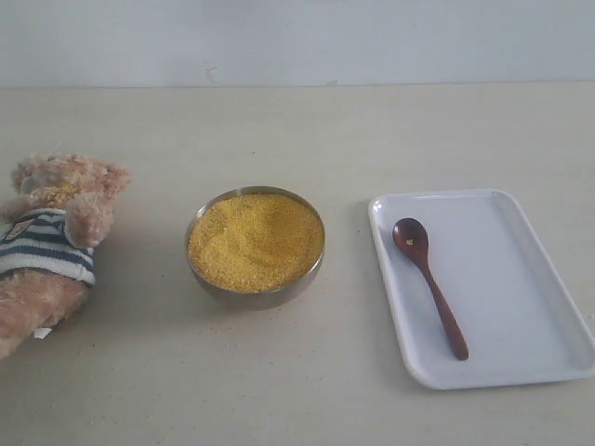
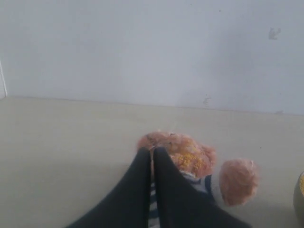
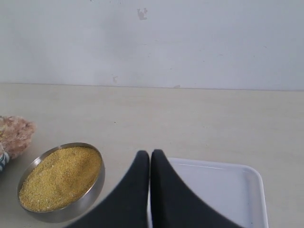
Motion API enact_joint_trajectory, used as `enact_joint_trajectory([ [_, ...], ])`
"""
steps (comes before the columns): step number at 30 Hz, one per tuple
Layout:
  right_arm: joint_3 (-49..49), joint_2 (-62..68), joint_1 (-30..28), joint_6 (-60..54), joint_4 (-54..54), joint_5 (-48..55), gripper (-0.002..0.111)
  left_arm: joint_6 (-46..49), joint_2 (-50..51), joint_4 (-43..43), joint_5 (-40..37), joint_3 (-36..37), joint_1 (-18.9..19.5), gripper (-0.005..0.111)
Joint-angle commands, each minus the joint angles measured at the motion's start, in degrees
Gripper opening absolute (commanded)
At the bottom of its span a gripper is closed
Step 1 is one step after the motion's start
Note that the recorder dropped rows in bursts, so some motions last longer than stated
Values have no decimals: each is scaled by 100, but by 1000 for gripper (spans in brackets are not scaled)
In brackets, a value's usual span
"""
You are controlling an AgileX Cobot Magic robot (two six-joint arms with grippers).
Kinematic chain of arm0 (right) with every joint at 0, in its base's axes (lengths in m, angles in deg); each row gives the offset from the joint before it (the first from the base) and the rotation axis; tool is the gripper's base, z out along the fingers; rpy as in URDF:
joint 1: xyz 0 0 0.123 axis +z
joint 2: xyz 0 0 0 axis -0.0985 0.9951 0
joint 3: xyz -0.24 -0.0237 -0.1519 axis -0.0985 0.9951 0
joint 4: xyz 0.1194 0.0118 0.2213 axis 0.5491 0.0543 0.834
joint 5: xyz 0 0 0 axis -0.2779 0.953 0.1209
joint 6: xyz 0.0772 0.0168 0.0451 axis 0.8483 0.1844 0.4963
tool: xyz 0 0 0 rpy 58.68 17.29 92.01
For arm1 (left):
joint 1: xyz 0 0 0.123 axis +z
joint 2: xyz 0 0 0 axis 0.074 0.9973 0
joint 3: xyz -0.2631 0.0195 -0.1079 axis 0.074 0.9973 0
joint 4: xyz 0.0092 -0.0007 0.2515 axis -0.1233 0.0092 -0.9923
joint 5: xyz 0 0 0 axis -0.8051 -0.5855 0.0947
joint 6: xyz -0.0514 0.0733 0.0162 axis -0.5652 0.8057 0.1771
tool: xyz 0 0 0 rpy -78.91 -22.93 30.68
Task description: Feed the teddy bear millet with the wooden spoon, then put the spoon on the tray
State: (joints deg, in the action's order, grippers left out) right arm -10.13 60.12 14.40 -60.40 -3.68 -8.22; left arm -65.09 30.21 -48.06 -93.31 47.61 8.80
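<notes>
**White tray (image 1: 521, 279) holds the spoon (image 1: 429, 283), both grippers closed**

Nearest me, bare tabletop (image 1: 232, 390) runs along the front. The spoon lies diagonally inside the tray. The bowl (image 1: 256, 299) of millet (image 1: 256, 242) sits mid-table, with open gaps on either side. The bear (image 1: 56, 242) lies at the left edge, and I cannot read its badge (image 1: 13, 230). The left gripper (image 2: 152, 150), jaws together, is held back from the bear. The right gripper (image 3: 150, 153), jaws together, is held back from the tray. Open table reaches the wall (image 1: 297, 37).

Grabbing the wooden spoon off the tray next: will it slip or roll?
Likely stiff and light: the wooden spoon is slim, one piece. Lying flat on the smooth white tray, it may skid or twist when pinched. The yellow specks in its bowl could spill.
</notes>
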Motion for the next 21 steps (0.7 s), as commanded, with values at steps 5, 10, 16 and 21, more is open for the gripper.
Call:
enact_joint_trajectory([
  [5, 1, -29, -19, -23, -41, -53, 0, 55, -17, -346, -761, 25, 19, 4],
  [10, 1, -29, -19, -23, -41, -53, 0, 55, -17, -346, -761, 25, 19, 4],
  [16, 1, -29, -19, -23, -41, -53, 0, 56, -17, -324, -735, 25, 19, 4],
  [21, 1, -29, -19, -23, -41, -53, 0, 56, -17, -324, -749, 25, 19, 4],
])
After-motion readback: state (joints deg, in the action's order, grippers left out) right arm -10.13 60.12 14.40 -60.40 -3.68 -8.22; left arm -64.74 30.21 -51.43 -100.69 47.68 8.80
